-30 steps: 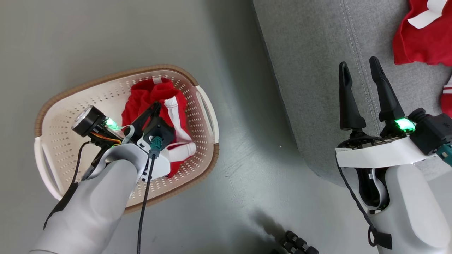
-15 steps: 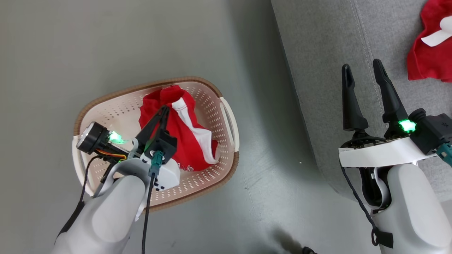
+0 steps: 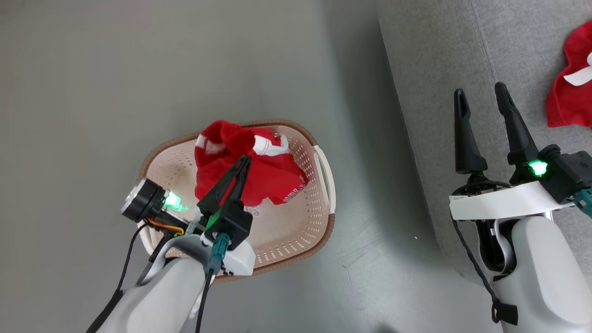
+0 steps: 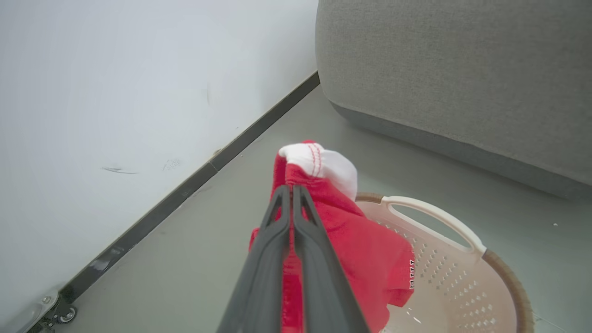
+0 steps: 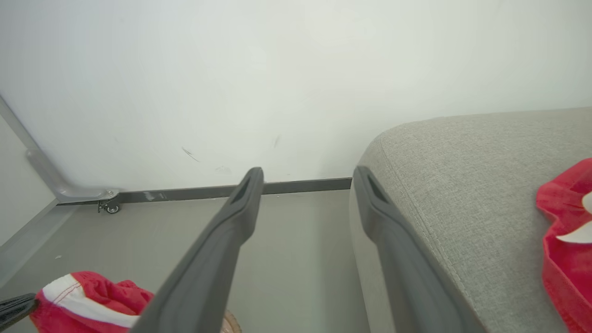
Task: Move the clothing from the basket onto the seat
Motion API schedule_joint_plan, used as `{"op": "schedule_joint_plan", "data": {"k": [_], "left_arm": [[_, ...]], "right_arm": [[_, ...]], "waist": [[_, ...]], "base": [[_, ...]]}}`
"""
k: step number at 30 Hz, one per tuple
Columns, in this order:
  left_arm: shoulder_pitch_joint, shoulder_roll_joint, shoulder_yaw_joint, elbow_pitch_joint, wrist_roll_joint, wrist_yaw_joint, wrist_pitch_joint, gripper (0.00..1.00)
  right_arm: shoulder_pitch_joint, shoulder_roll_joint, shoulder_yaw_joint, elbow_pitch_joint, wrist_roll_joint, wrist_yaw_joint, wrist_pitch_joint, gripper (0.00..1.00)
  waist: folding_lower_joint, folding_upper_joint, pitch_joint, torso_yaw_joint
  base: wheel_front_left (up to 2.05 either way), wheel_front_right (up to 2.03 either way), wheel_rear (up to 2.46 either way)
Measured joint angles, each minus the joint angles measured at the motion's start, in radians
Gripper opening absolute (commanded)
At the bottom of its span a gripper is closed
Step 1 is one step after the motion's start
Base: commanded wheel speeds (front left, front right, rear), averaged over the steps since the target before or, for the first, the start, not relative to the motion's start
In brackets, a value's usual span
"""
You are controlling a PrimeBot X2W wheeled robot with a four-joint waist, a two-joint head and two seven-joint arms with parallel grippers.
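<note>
Since a second ago, the left pincer [image 3: 243, 161] is raising one red garment [image 3: 266, 178] up from the bottom of the one basket [image 3: 296, 222], where it was lying crumpled. The head camera is turning too, so the whole scene is sliding rightward in its view. Nearest, that pincer's two fingers are pressing together on a fold of the cloth. The garment is hanging bunched from them over the basket, white trim at its top and its lower edge dangling inside the rim. The basket is sitting on the grey floor [image 3: 92, 92], near the one light-grey seat [image 3: 439, 69]. The right pincer [image 3: 479, 90] is hovering over the seat's edge with its two fingers spread wide, gripping nothing. Farther along, a second red garment [image 3: 571, 104] is lying on the seat, well apart from the basket.
</note>
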Motion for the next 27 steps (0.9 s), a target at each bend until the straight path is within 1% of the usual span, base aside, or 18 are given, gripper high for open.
{"op": "schedule_joint_plan", "data": {"k": [8,12,13,14,15,16,17,18,19,20,27], "left_arm": [[0.064,0.02,-0.002,-0.077,-0.014,0.0,0.0,0.0],[0.071,0.022,-0.004,-0.109,-0.02,-0.001,0.0,0.2],[0.071,0.024,-0.005,-0.116,-0.021,-0.002,0.0,0.15],[0.073,0.026,-0.006,-0.122,-0.022,-0.003,0.0,0.13],[0.074,0.029,-0.007,-0.129,-0.024,-0.003,0.0,0.13],[0.078,0.031,-0.007,-0.136,-0.027,-0.003,0.0,0.16],[0.084,0.035,-0.007,-0.142,-0.027,-0.006,0.001,0.24],[0.092,0.039,-0.007,-0.15,-0.028,-0.01,0.002,0.41],[0.099,0.043,-0.007,-0.156,-0.028,-0.01,0.004,0.76],[0.106,0.047,-0.007,-0.163,-0.028,-0.01,0.007,1.0],[0.151,0.057,0.001,-0.223,-0.046,-0.003,0.024,1.0]], "right_arm": [[0.006,-0.002,-0.022,0.006,-0.01,0.0,0.0,1.0],[0.022,-0.002,-0.028,0.007,-0.011,0.0,0.0,1.0],[0.027,-0.002,-0.03,0.008,-0.011,0.0,0.0,1.0],[0.03,-0.002,-0.033,0.008,-0.011,0.0,0.0,1.0],[0.03,-0.002,-0.036,0.008,-0.011,0.0,0.0,1.0],[0.031,-0.002,-0.039,0.008,-0.011,0.0,0.0,1.0],[0.033,-0.002,-0.042,0.007,-0.011,0.0,0.001,1.0],[0.039,-0.002,-0.046,0.007,-0.011,0.0,0.002,1.0],[0.047,-0.002,-0.049,0.007,-0.012,0.0,0.002,1.0],[0.054,-0.002,-0.053,0.007,-0.016,0.0,0.005,1.0],[0.07,-0.002,-0.076,-0.004,-0.03,0.0,0.01,1.0]], "waist": [[0.0,0.0,-0.046,0.033],[0.0,0.0,-0.066,0.046],[0.0,0.0,-0.071,0.048],[0.0,0.0,-0.075,0.05],[0.0,0.0,-0.079,0.052],[0.0,0.0,-0.084,0.053],[0.0001,0.0,-0.088,0.054],[0.0,0.0,-0.092,0.054],[0.0,0.0,-0.095,0.054],[0.0,0.0,-0.099,0.054],[0.0,0.0,-0.115,0.056]], "base": [[0.0,0.0,0.0],[0.0,0.0,0.0],[0.0,0.0,0.0],[0.0,0.0,0.0],[0.0,0.0,0.0],[0.0,0.0,0.0],[0.0,0.0,0.0],[0.0,0.0,0.0],[0.0,0.0,0.0],[0.0,0.0,0.0],[0.0,0.0,0.0]]}}
